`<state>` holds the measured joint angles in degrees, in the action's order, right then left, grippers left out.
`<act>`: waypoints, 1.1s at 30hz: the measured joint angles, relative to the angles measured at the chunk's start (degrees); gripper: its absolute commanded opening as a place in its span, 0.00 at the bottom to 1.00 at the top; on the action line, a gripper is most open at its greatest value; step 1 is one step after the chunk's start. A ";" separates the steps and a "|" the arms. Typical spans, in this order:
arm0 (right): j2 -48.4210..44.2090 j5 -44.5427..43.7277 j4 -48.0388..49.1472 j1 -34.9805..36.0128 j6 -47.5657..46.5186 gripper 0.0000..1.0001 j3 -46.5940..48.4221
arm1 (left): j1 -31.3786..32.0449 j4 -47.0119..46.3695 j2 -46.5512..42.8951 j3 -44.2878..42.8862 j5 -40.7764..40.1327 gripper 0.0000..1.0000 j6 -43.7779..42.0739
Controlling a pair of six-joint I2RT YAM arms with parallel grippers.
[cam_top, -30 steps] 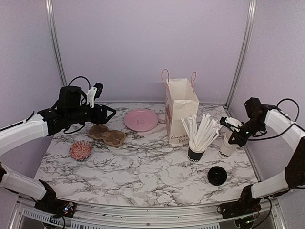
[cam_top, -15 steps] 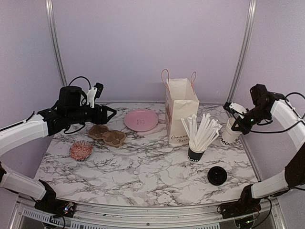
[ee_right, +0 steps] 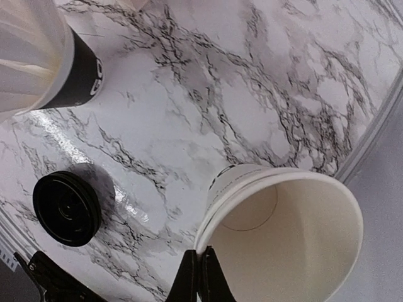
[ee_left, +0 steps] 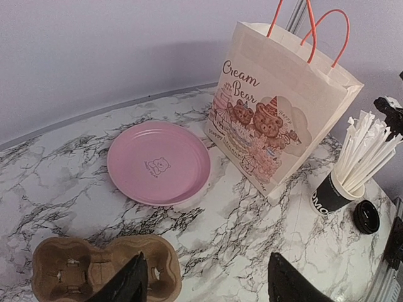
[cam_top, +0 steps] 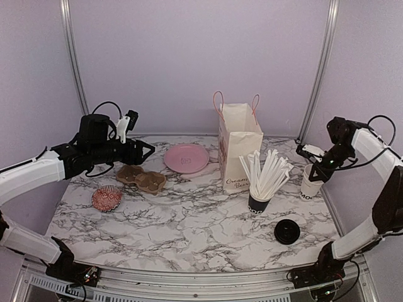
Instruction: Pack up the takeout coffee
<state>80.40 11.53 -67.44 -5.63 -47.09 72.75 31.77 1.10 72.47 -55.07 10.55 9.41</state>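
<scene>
The right gripper (ee_right: 198, 275) was pinched tight on the near rim of a white paper cup (ee_right: 283, 233), one finger inside the lip and one outside. The cup was lidless and showed nothing inside, with dark lettering down its side. From above, it stood upright at the far right edge of the marble table (cam_top: 189, 233), the right gripper (cam_top: 317, 168) at its top (whether its base was touching the tabletop could not be made out). Its round black lid (cam_top: 286, 231) lay flat on the marble nearer the front, well apart from the cup. Between the two, further in from the edge, stood a black cup (cam_top: 259, 203) bristling with white straws. Behind that was a cream paper bag (cam_top: 239, 148) with red handles and a bear print.

Across the table the left gripper (cam_top: 146, 150) hung in the air with its jaws spread and nothing between them. It was above a brown cardboard cup carrier (ee_left: 101, 267), whose wells held nothing. A pink plate (ee_left: 158, 163) sat just beyond the carrier, towards the bag, and a red patterned paper item (cam_top: 106, 198) lay near the left edge.
</scene>
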 measured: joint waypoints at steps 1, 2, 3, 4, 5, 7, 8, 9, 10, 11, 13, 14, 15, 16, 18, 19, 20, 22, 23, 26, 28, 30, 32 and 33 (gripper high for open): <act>0.09 1.68 -0.92 -0.39 -0.20 0.00 0.59 | 0.02 0.02 0.02 0.00 0.00 0.66 -0.02; 0.04 1.53 -0.52 -0.22 0.44 0.00 0.85 | 0.07 0.02 0.07 0.00 -0.02 0.66 -0.02; -0.26 -1.09 0.81 0.94 1.33 0.00 0.92 | 0.09 0.00 0.11 0.00 -0.04 0.66 -0.04; -0.28 -2.16 0.83 1.36 1.29 0.00 0.94 | 0.13 0.00 0.17 0.00 -0.02 0.66 -0.07; -0.28 -1.57 0.74 1.62 1.01 0.00 0.94 | 0.17 0.02 0.31 0.00 0.00 0.66 -0.09; -0.46 -2.69 2.25 2.32 2.10 0.00 0.81 | 0.22 0.02 0.42 0.00 0.00 0.67 -0.22; -0.61 -4.39 2.82 2.93 2.47 0.00 0.63 | 0.24 0.00 0.46 0.00 -0.02 0.67 -0.24; -0.63 -4.31 2.32 3.28 2.05 0.00 0.59 | 0.26 0.00 0.48 0.00 -0.02 0.67 -0.26; -0.63 -2.84 1.99 3.19 1.75 0.00 0.59 | 0.28 0.02 0.52 0.00 0.02 0.67 -0.28; -0.70 -2.54 2.51 3.32 2.38 0.00 0.59 | 0.31 0.02 0.57 0.00 0.02 0.67 -0.33; -0.72 -2.67 2.86 3.45 2.56 0.00 0.70 | 0.44 0.04 0.59 0.00 0.00 0.67 -0.42; -0.48 -0.52 1.66 2.47 1.60 0.00 1.18 | 0.52 0.07 0.59 0.00 0.04 0.67 -0.44; -0.26 0.70 1.11 1.77 1.90 0.00 1.92 | 0.55 0.13 0.59 0.00 0.04 0.67 -0.44; -0.31 -0.50 2.03 1.75 2.47 0.00 2.38 | 0.57 0.20 0.59 0.00 0.02 0.67 -0.46; -0.48 -1.60 2.62 2.05 1.79 0.00 2.47 | 0.61 0.37 0.59 0.00 0.04 0.68 -0.57; -0.31 0.37 1.97 1.81 1.62 0.00 2.89 | 0.61 0.42 0.59 0.00 0.07 0.67 -0.61; -0.26 0.50 2.10 2.03 2.19 0.00 3.23 | 0.61 0.44 0.59 0.00 0.07 0.68 -0.63; -0.39 -4.90 3.37 4.20 2.97 0.00 3.15 | 0.76 0.44 0.59 0.00 0.07 0.68 -0.70; -0.20 -4.44 2.86 4.90 2.56 0.00 3.08 | 0.81 0.46 0.59 0.00 0.09 0.68 -0.70; -0.04 -5.86 3.80 6.34 3.74 0.00 2.99 | 0.87 0.48 0.59 0.00 0.13 0.68 -0.83; 0.28 -5.11 2.58 6.27 2.60 0.00 3.26 | 0.96 0.48 0.59 0.00 0.13 0.69 -0.85; 0.61 -2.49 2.56 5.60 3.06 0.00 4.04 | 0.98 0.48 0.59 0.00 0.11 0.69 -0.85; 0.76 -3.91 2.25 5.92 3.13 0.00 4.22 | 1.07 0.50 0.59 0.00 0.13 0.69 -0.87; 1.09 -2.12 1.57 5.29 2.49 0.00 4.63 | 1.14 0.50 0.59 0.00 0.17 0.70 -0.87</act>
<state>81.49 9.41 -65.87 -0.34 -44.60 77.38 32.91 1.61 73.06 -55.07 10.72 8.54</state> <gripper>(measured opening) 0.008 0.688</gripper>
